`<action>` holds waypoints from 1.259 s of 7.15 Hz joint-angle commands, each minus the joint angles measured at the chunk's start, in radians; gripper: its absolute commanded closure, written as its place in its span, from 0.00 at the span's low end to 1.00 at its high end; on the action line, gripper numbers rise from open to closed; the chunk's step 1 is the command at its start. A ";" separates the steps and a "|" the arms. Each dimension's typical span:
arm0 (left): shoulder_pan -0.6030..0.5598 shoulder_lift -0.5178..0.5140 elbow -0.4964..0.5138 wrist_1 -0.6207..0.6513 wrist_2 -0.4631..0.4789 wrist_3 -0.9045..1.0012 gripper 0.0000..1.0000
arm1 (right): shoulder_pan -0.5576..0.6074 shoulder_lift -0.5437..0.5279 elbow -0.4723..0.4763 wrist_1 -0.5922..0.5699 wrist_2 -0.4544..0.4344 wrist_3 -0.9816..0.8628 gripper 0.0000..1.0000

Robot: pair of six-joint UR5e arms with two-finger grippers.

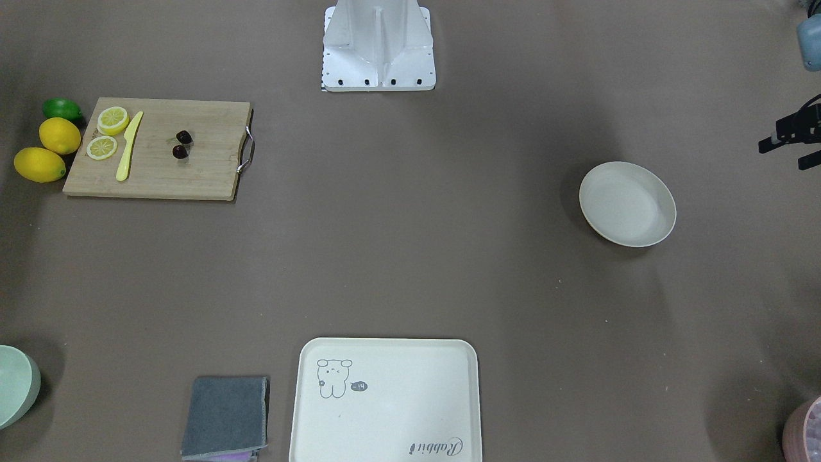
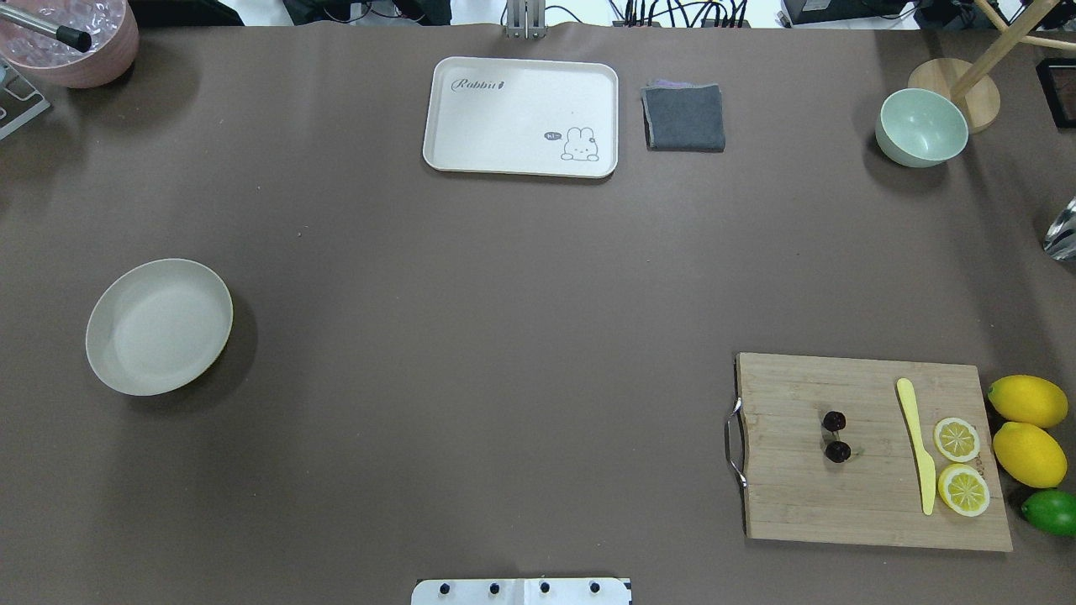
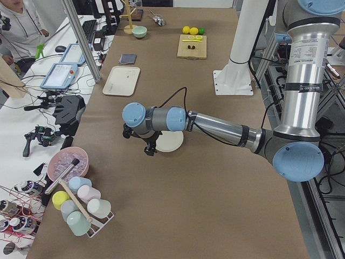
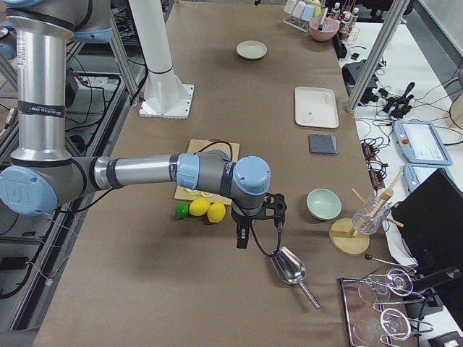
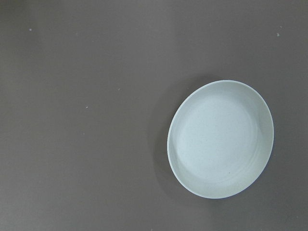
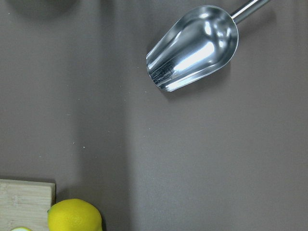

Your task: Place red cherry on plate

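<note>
Two red cherries lie in the middle of the wooden cutting board [image 2: 807,496], on the near right part of the table. The plate [image 2: 158,326] stands on the left side, well apart from them. The left gripper [image 3: 144,144] hangs just beside the plate. The right gripper [image 4: 244,235] hangs between the lemons [image 4: 208,211] and a metal scoop [image 4: 289,266]. Both claws are wide open.

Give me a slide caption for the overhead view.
Cherries sit on the cutting board, far from the empty plate.
</note>
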 commanded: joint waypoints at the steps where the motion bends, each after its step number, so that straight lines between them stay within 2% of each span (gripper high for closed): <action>1: 0.031 -0.006 0.070 -0.114 -0.024 -0.056 0.07 | 0.000 0.000 0.001 -0.001 0.001 0.000 0.00; 3: 0.088 0.003 0.120 -0.280 -0.024 -0.182 0.07 | 0.000 -0.002 0.002 -0.001 0.001 0.000 0.00; 6: 0.192 0.009 0.255 -0.673 -0.015 -0.458 0.07 | 0.000 0.000 0.002 -0.001 0.000 0.000 0.00; 7: 0.229 0.008 0.268 -0.774 -0.013 -0.564 0.07 | 0.000 0.000 0.002 -0.001 0.003 0.000 0.00; 9: 0.258 -0.002 0.266 -0.800 0.026 -0.611 0.07 | 0.000 -0.002 0.002 -0.001 0.000 0.000 0.00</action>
